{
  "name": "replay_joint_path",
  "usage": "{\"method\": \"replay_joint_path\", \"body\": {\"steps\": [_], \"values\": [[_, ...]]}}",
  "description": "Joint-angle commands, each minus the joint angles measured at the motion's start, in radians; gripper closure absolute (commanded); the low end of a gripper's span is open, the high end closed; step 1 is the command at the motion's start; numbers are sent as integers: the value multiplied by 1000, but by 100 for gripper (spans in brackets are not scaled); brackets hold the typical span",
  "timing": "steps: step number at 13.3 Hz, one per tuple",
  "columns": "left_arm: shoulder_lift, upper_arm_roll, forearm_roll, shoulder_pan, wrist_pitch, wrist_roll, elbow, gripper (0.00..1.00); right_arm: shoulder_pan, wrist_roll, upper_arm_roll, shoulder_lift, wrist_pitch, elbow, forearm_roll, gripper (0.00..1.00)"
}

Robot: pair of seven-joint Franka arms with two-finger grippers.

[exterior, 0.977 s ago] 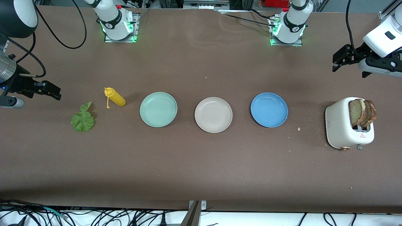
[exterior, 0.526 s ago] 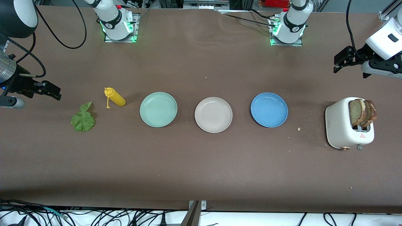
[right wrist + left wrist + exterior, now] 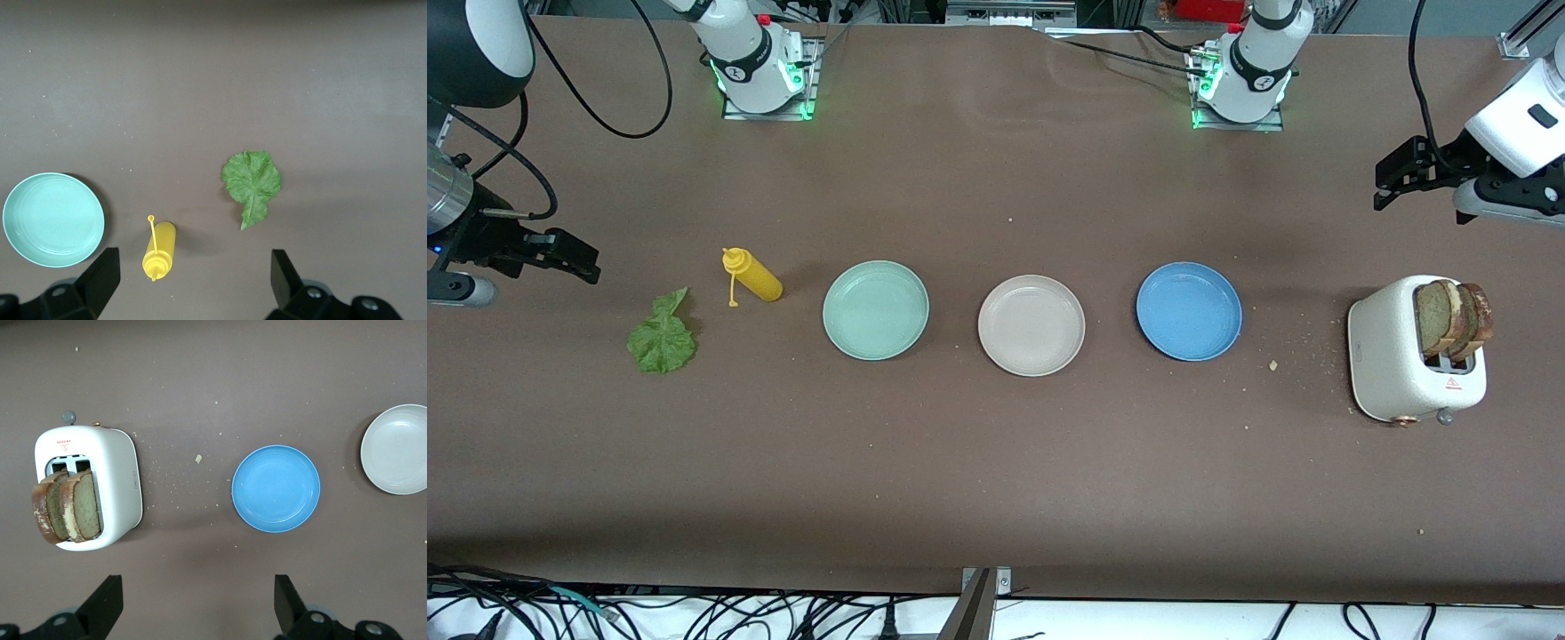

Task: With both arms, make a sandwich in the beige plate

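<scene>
Brown matting covers the table under both my arms. My left gripper hangs in the air with its fingers spread wide apart and nothing between them. It is over bare table at the left arm's end, up above the white toaster, which stands nearer to the front camera than the spot beneath my pincer. Two brown toast slices stand upright in the toaster's slots, close together, and crumbs lie scattered on the mat beside it. From this pincer, toward the table's middle, comes the blue plate and then, next in the row, the beige plate. It is bare, resting flat, well apart from my left gripper.

My right gripper also hangs in the air, over the right arm's end of the table, its fingers just as wide apart and holding nothing. Below it, slightly nearer to the front camera, the crinkly green lettuce leaf lies flat on the mat. The yellow squeeze bottle stands upright near the leaf, its open cap dangling at the nozzle end. Toward the middle from there sits the mint green plate, and the beige plate is the next one along, between the mint green and the blue, far from this pincer too.

No sandwich is put together yet: toast in the toaster, leaf on the table, plate with nothing on it.
</scene>
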Motion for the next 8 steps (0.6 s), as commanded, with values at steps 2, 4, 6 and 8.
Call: {"method": "replay_joint_path", "body": {"steps": [2, 4, 6, 8], "values": [[16, -11, -15, 18, -26, -1, 31, 0, 1, 14, 1, -7, 5, -8, 8, 0], [18, -11, -15, 18, -26, 0, 31, 0, 1, 14, 1, -7, 5, -8, 8, 0], [18, -8, -15, 25, -26, 2, 31, 0, 1, 14, 1, -7, 5, -8, 8, 0], [18, -8, -15, 27, -26, 2, 31, 0, 1, 14, 1, -7, 6, -8, 8, 0]]}}
